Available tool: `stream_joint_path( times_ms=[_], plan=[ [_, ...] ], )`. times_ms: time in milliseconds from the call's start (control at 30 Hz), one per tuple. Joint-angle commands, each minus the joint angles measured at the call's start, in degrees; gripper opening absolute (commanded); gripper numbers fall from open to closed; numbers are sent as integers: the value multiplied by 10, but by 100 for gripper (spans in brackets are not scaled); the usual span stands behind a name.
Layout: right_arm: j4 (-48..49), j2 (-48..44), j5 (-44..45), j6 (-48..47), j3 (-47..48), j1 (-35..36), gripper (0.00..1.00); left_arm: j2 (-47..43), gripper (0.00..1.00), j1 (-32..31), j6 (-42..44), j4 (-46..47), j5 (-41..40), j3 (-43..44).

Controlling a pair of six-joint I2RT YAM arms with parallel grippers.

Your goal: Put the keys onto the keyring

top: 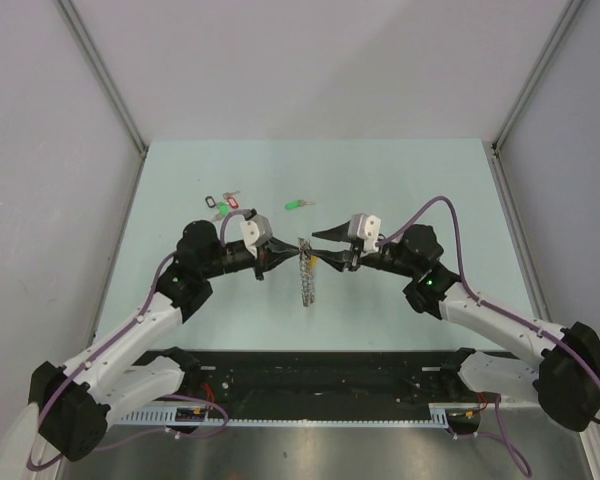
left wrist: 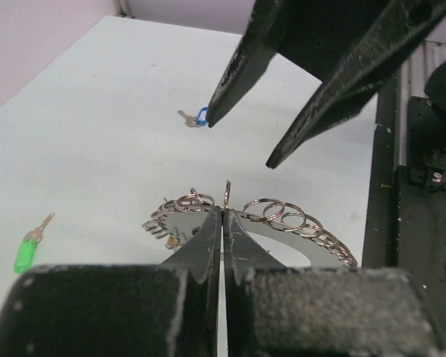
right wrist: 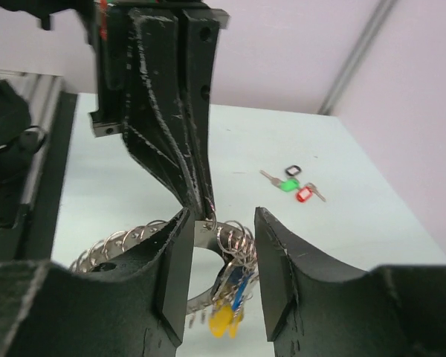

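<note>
1. The keyring [left wrist: 297, 223] is seen edge-on at the centre of the overhead frame, its rim pinched between the closed jaws of the left gripper [left wrist: 224, 212].
2. The right gripper [right wrist: 221, 216] is shown facing it from the right with its jaws parted, one finger on either side of the ring's top. Whether they touch it cannot be told.
3. A yellow tag [right wrist: 221, 321] and a blue tag [right wrist: 238, 286] are seen hanging from the keyring, low in the middle of the right wrist frame.
4. The green key [left wrist: 24, 253] is pictured flat on the table [top: 400, 190] at the lower left of the left wrist frame, well apart from the keyring.
5. The blue key [left wrist: 197, 117] is seen on the table in the upper middle of that frame, beyond the keyring.
6. A bunch [right wrist: 290, 184] tagged black, green and red is shown right of centre in the right wrist frame.
</note>
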Motion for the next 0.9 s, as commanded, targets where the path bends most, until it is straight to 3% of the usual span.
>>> stream_joint_path(
  times_ms=[0, 167, 267, 867],
  plan=[
    [-17, -5, 178, -50, 4, 53, 43, -35, 0, -7, -11, 6, -69, 18],
    [33, 28, 288, -81, -6, 104, 42, -49, 0, -9, -13, -11, -102, 22],
    [78, 38, 310, -81, -18, 115, 42, -57, 0, -9, -13, -18, -123, 22],
    [141, 76, 322, -85, -21, 147, 34, -62, 0, -12, -26, -22, -138, 25]
  ],
)
